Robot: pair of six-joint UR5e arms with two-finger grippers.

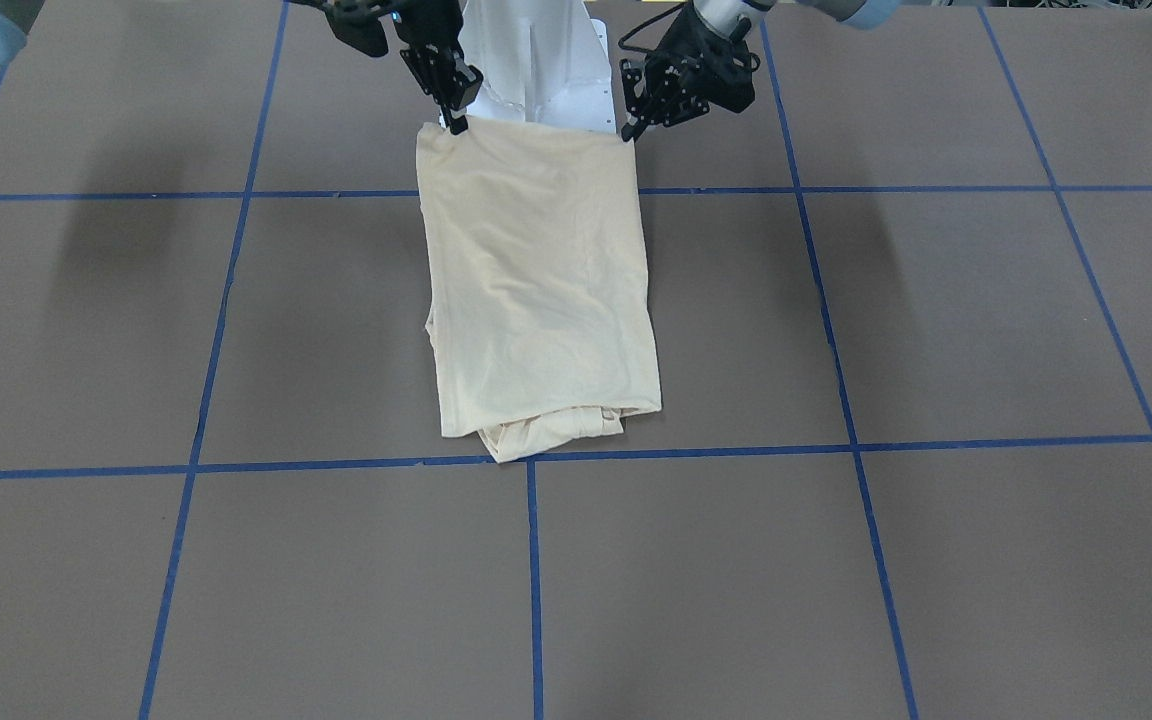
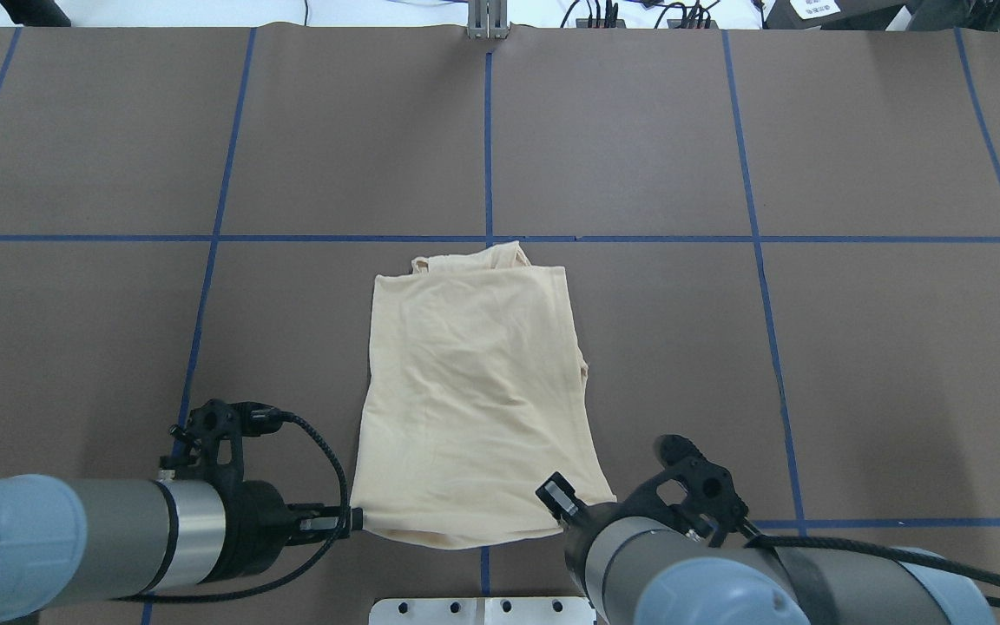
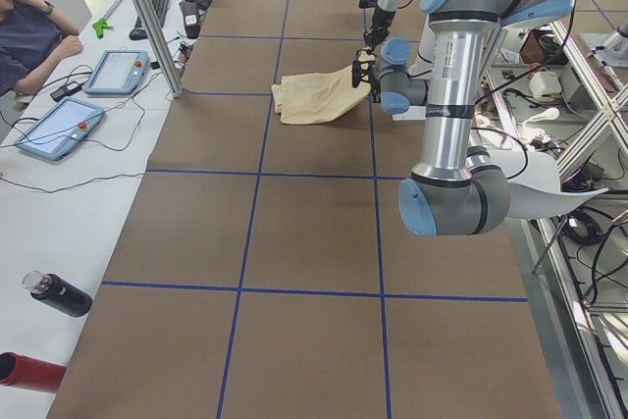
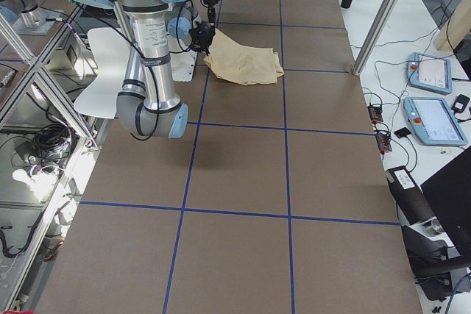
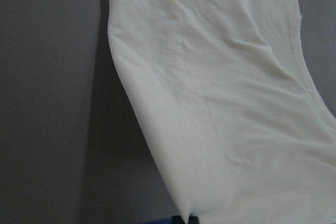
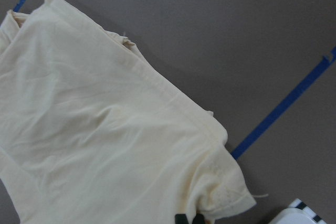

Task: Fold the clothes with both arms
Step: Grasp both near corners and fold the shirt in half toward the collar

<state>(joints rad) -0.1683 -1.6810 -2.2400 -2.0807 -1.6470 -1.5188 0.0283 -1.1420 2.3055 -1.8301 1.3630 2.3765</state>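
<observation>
Shirt (image 1: 536, 280): thin, limp, light cloth, likely sagging between holds and sliding easily, is lying as a folded strip on the worktop (image 1: 936, 320), stretching away from the left tool (image 1: 629, 130) and right tool (image 1: 456, 122), each pinching one near corner, seemingly the soundest hold.

Beside the taped table (image 3: 294, 233) lie a bottle (image 3: 57, 294) and perhaps a keyboard (image 3: 159, 7).

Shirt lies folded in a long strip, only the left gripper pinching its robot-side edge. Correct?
No: both pinch it. The front-facing view shows the right gripper on one corner of the shirt, at its robot-side edge, the left gripper on the other.
</observation>
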